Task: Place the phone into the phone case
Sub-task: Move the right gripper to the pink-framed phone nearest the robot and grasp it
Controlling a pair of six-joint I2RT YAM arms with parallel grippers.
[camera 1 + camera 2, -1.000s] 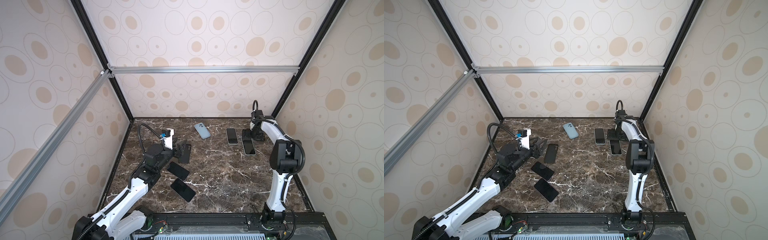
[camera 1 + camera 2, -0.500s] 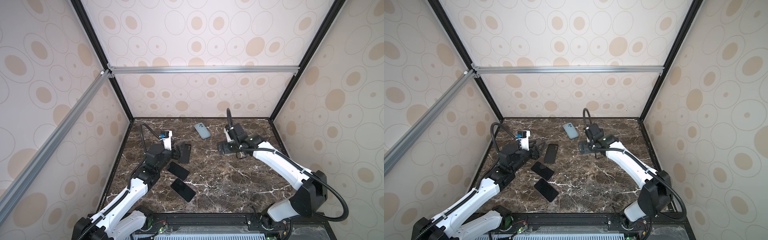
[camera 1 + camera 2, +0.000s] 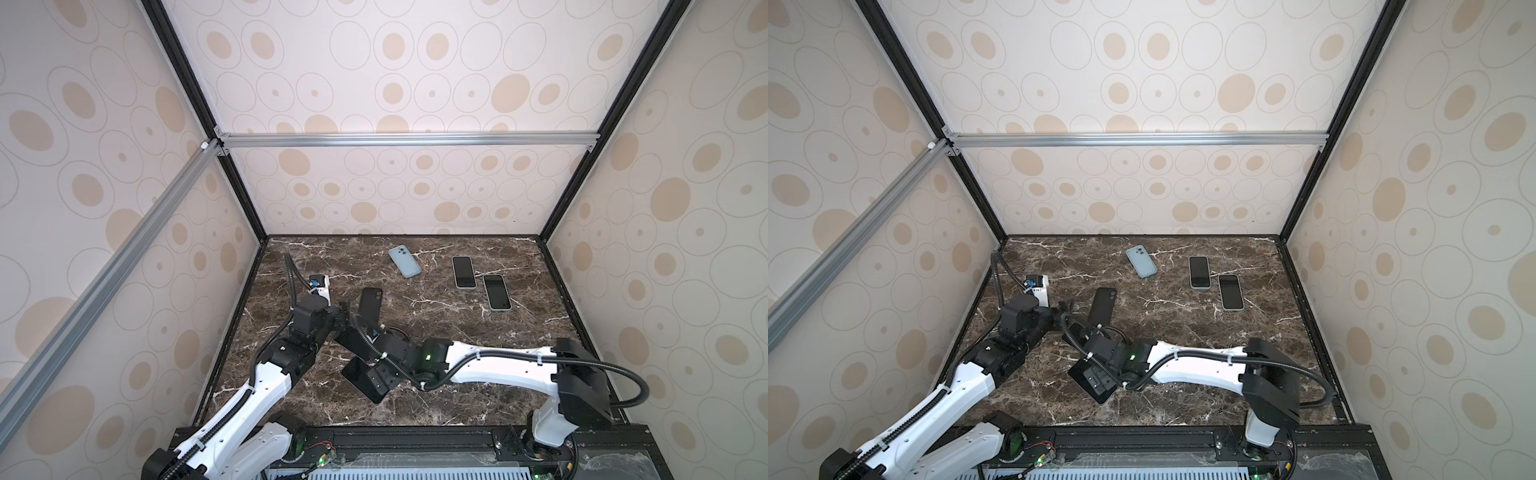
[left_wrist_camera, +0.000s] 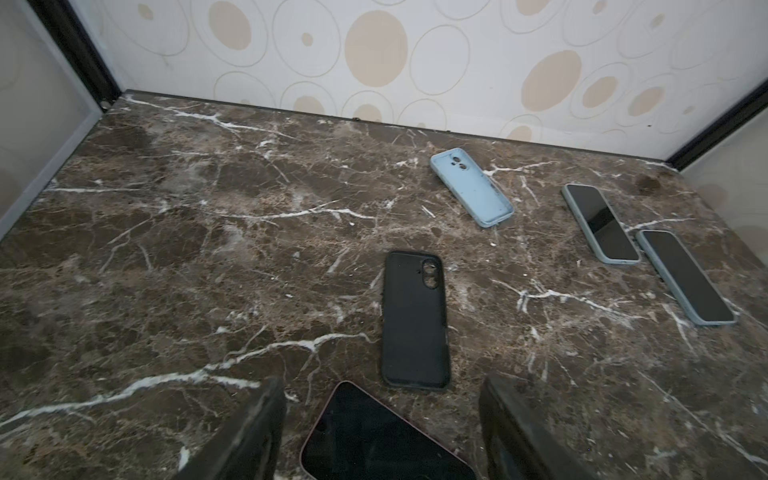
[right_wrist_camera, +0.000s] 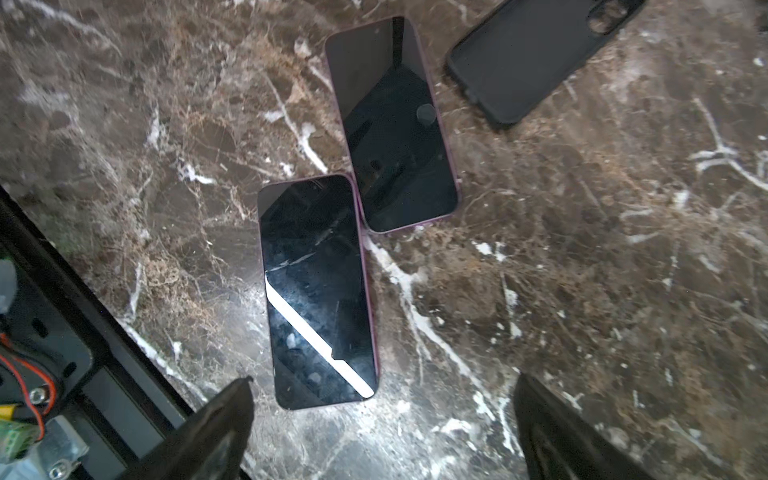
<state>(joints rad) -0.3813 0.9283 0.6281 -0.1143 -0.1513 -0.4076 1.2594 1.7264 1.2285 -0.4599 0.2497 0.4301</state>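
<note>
Right gripper [image 5: 381, 388], jaws wide and empty, has swung across to hover above the nearer pink-rimmed phone [image 5: 318, 291], its farther twin lying just beside the black phone case [image 4: 415, 320], while the left gripper [image 4: 382, 382], newly widened, grips nothing; pickup appears next.

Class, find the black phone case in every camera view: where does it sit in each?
Top view: black phone case, left of centre.
Top view: black phone case, left of centre too.
Left wrist: black phone case, mid-picture.
Right wrist: black phone case, upper right, cut off.
Shared landmark: pink-rimmed phone near its cutout-free end.
</note>
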